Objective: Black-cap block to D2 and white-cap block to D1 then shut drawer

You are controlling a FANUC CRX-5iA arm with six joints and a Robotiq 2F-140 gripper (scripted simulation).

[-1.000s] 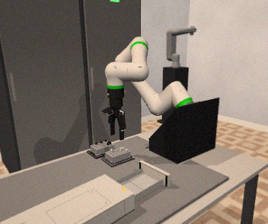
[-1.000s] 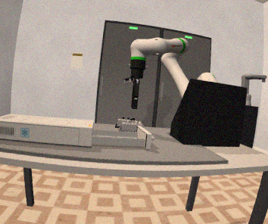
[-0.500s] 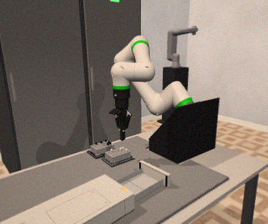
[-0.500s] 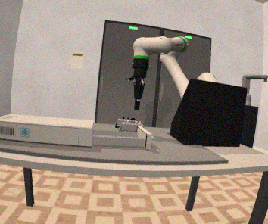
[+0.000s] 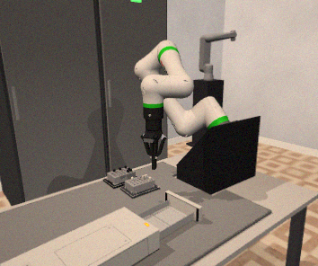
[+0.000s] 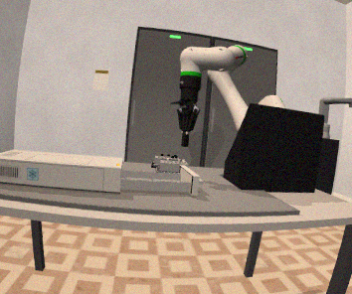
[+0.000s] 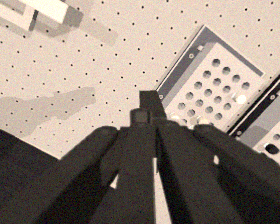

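Note:
My gripper (image 5: 154,165) (image 6: 184,141) (image 7: 147,104) is shut with nothing between its fingers. It hangs above the deck, just right of the two cooling blocks. The block with white-capped tubes (image 5: 139,184) (image 7: 216,82) lies flat on the slot nearer COLD (image 5: 94,238) (image 6: 50,171). The block with black-capped tubes (image 5: 119,175) (image 7: 273,135) lies flat on the slot beyond it. In the exterior view the two blocks (image 6: 168,161) overlap. COLD's drawer (image 5: 182,204) (image 6: 154,180) stands pulled out and holds nothing. The orange lamp (image 5: 146,224) is lit.
A black sloped housing (image 5: 220,155) (image 6: 278,149) covers the arm's base at the right of the deck. Dark cabinets (image 5: 49,90) stand behind the table. The table's front edge (image 5: 269,216) is close to the drawer's front.

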